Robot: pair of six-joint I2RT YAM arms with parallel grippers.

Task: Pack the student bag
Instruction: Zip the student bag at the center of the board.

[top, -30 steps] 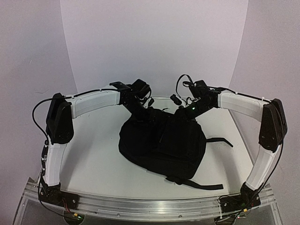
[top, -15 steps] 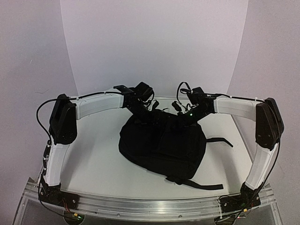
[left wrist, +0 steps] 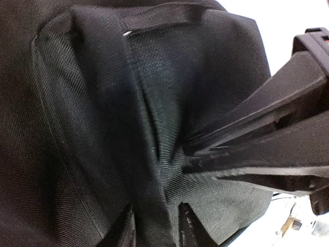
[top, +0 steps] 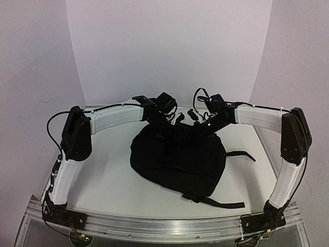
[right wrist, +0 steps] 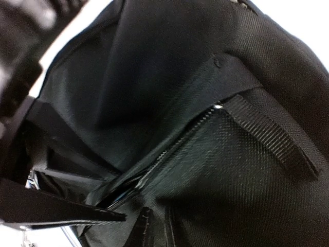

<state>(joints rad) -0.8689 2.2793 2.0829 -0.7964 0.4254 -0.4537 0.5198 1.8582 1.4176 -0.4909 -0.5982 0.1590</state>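
Lying flat at the middle of the white table, the student bag has its long axis running from the far edge toward the near right. Its top end points away from the arm bases. A loose strap trails right and another trails to the near right corner.

Open tabletop shows on the bag's left and along its near side. The right side has less room, and the far end is crowded by both wrists.

The left arm reaches across from the left, elbow raised. The left gripper is at the bag's top edge. In the left wrist view a fold of black fabric fills the gap between its fingers.

The right arm mirrors this from the right. The right gripper is just beside the left one, jaws nearly closed beside the zip line.
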